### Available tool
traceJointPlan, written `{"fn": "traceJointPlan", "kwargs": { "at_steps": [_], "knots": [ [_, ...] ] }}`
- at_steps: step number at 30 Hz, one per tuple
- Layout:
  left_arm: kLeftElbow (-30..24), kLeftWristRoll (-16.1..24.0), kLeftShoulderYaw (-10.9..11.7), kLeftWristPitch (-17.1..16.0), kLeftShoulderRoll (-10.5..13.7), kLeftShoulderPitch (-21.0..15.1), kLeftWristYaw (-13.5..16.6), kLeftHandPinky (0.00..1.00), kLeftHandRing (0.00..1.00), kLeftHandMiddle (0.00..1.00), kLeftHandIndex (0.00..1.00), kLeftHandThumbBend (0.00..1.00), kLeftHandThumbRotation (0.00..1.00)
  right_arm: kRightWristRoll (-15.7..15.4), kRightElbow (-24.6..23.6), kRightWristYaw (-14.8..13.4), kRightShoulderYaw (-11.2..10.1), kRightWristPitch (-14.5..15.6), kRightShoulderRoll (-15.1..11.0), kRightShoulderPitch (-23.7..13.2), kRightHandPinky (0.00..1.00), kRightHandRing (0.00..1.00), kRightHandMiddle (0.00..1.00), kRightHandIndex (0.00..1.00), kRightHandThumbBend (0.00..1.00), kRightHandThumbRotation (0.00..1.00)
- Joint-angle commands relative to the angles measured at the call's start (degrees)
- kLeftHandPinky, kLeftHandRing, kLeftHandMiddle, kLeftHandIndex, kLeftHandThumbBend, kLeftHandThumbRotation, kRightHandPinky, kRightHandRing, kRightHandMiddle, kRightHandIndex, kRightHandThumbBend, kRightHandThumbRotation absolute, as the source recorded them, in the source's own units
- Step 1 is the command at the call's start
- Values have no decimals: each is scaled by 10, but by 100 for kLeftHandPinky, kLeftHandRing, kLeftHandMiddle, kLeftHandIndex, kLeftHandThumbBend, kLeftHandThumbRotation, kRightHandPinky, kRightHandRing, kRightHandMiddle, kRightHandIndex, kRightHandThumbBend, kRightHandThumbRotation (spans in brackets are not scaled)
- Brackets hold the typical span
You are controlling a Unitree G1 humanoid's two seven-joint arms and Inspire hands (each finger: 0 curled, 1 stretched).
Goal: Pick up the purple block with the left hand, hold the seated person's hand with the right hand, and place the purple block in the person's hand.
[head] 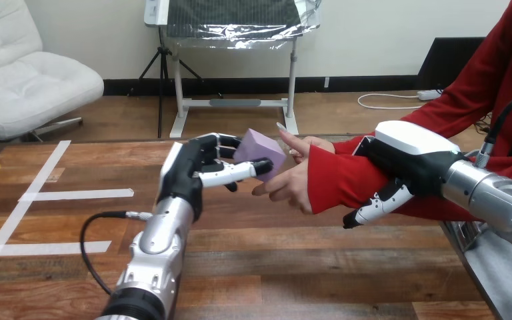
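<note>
My left hand [197, 170] is raised over the middle of the table, fingers and thumb curled round the purple block [261, 151]. The block sits against the person's hand [292, 179], which reaches in from the right in a red sleeve with its fingers spread around the block's right side. My right hand [400, 170] lies over the person's forearm [347, 183], with its thumb curled under the red sleeve and its palm on top.
The wooden table [293, 267] has white tape lines [73, 195] at the left. A black cable [97, 230] loops beside my left forearm. The table's right edge [463, 257] runs under my right arm.
</note>
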Motion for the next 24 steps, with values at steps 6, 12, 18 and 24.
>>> {"fn": "traceJointPlan", "kwargs": {
  "at_steps": [6, 12, 18, 24],
  "knots": [
    [8, 4, -13, -17, -18, -61, -10, 29, 33, 39, 42, 64, 0, 17, -48, -12, -23, -8, 25, -46, 9, 13, 19, 19, 83, 30],
    [9, 11, -20, -16, -26, -61, -2, 29, 33, 38, 42, 65, 0, 9, -53, -13, -19, -5, 28, -50, 10, 14, 19, 20, 83, 32],
    [16, 11, -22, -21, -36, -63, 0, 29, 33, 38, 41, 65, 0, 4, -57, -13, -16, -2, 32, -55, 11, 15, 21, 21, 84, 35],
    [22, 10, -24, -22, -45, -65, 4, 28, 33, 39, 41, 66, 0, 3, -64, -10, -17, 9, 39, -57, 12, 16, 21, 22, 84, 36]
  ]
}}
